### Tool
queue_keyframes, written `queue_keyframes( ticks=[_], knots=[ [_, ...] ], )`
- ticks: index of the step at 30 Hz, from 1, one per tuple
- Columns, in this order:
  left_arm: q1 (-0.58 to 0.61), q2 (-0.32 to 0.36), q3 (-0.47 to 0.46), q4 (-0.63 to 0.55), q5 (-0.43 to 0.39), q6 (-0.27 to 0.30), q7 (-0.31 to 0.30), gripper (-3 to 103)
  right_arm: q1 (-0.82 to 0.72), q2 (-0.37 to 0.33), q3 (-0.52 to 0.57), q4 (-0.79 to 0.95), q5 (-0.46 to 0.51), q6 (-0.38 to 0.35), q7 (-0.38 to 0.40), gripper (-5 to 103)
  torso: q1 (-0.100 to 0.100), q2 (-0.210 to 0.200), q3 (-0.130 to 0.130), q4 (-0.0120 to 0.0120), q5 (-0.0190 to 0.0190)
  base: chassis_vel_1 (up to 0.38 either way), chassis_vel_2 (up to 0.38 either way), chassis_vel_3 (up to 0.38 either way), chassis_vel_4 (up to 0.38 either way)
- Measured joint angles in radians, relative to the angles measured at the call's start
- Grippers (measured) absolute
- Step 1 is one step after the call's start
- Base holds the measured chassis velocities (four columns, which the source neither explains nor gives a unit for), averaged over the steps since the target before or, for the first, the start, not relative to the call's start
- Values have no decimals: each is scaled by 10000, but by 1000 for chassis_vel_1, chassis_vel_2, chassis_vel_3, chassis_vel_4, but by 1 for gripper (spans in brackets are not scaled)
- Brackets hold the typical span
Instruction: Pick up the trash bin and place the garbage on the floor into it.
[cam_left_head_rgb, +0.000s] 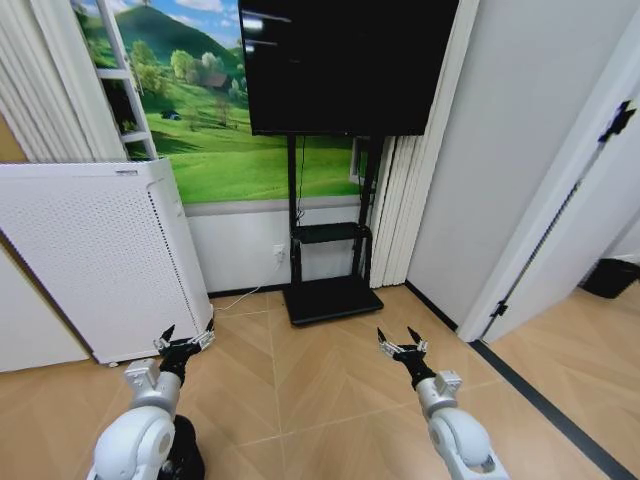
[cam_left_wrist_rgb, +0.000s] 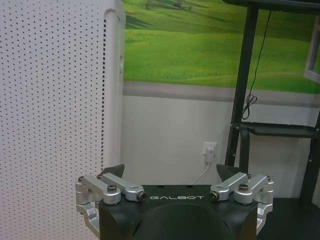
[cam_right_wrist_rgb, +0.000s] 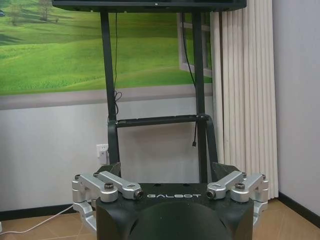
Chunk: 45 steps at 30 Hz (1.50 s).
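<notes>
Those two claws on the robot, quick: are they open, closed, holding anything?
Left gripper: open, holding nothing, raised over the floor near the white appliance.
Right gripper: open, holding nothing, raised over the floor facing the TV stand.

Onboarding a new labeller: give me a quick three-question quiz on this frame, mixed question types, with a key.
1. True or false: the left gripper is shut on something.
2. What stands on the floor nearest the left gripper? A) the white perforated appliance B) the black TV stand C) a chair
3. Fill in: both grippers hang above the wooden ____.

Key:
1. False. The left gripper and the right gripper both have their fingers spread and hold nothing.
2. A.
3. floor.
</notes>
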Motion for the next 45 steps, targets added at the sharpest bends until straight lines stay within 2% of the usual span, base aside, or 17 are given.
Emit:
queue_keyframes(
  ticks=[16, 21, 45],
  knots=[
    [54, -41, -140, -50, -17, -1, 34, 100, 3, -7, -41, 30, -8, -7, 11, 100, 220, 557, 338, 0, 0, 0, 0, 0, 0],
    [88, -71, -170, -112, -22, -1, 36, 100, 6, -30, -35, 47, -2, -12, 12, 100, 350, 895, 545, 0, 0, 0, 0, 0, 0],
    [270, -174, -211, -240, 97, -31, 72, 100, -19, -85, 18, 20, 65, 48, -3, 100, 730, 1873, 1144, 0, 0, 0, 0, 0, 0]
  ],
)
